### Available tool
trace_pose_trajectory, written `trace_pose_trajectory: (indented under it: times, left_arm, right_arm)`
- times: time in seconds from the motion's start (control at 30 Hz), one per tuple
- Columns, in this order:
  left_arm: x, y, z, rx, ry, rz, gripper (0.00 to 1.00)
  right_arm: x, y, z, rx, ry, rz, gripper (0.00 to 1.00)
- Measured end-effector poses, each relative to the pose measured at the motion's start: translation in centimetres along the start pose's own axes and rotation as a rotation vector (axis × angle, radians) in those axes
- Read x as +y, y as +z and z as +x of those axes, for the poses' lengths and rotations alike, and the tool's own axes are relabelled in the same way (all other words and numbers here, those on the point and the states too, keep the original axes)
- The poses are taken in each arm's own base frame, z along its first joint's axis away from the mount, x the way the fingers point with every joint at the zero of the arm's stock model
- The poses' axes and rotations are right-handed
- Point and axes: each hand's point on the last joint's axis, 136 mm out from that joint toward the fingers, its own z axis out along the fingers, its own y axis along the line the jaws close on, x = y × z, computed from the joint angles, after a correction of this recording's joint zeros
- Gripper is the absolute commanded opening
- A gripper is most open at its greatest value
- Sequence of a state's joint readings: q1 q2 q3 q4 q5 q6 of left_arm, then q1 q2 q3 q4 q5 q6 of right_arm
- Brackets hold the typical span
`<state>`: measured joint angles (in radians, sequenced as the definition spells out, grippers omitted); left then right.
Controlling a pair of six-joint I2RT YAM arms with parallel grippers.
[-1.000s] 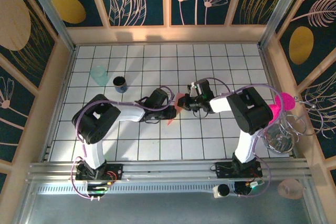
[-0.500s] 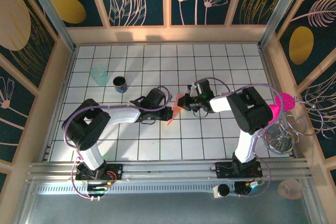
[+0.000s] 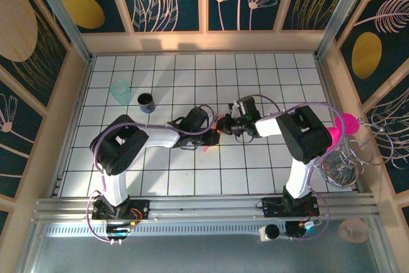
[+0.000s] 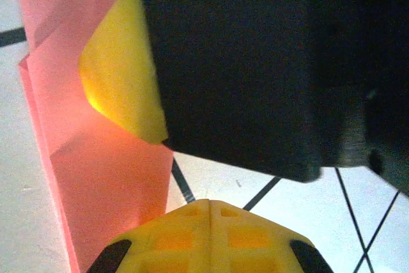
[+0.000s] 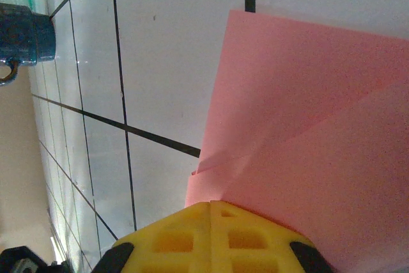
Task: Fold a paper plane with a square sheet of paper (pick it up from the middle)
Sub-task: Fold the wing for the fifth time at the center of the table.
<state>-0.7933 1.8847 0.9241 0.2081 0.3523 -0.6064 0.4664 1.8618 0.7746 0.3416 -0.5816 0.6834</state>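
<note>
The salmon-pink sheet of paper (image 3: 207, 148) lies folded in layers on the white tiles, mostly covered by both grippers in the top view. Whether it has a paper plane's shape I cannot tell. My left gripper (image 3: 214, 136) is shut; its yellow tips (image 4: 211, 204) rest just right of the paper's (image 4: 96, 183) edge with nothing between them. My right gripper (image 3: 223, 126) faces it, almost touching. It is shut too, its tips (image 5: 211, 204) at the creased paper (image 5: 319, 126). One yellow fingertip (image 4: 121, 75) of the right gripper lies on the pink sheet.
A teal cup (image 3: 120, 91) and a dark blue mug (image 3: 146, 101) stand at the back left; the mug (image 5: 22, 36) is also in the right wrist view. A magenta disc (image 3: 345, 126) and a wire rack (image 3: 348, 158) sit at the right wall.
The left gripper has slid right, up against the right gripper. Less pink paper shows between them than before. The right arm has barely moved.
</note>
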Motion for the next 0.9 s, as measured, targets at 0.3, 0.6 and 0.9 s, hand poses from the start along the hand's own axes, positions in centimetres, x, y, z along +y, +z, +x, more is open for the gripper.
trace_pose_trajectory:
  times: [0.3,0.6,0.9]
  left_arm:
    - [0.7,0.3,0.4,0.000,-0.003,-0.015,0.00]
    - [1.0,-0.6,1.4,-0.014,-0.001,-0.005,0.00]
    - [1.7,-2.0,3.3,0.003,-0.010,-0.014,0.00]
  right_arm:
    - [0.0,0.0,0.0,0.001,0.000,0.001,0.00]
    - [-0.1,0.1,0.0,0.014,0.011,0.007,0.00]
    - [-0.1,0.2,0.0,0.022,0.014,0.004,0.00]
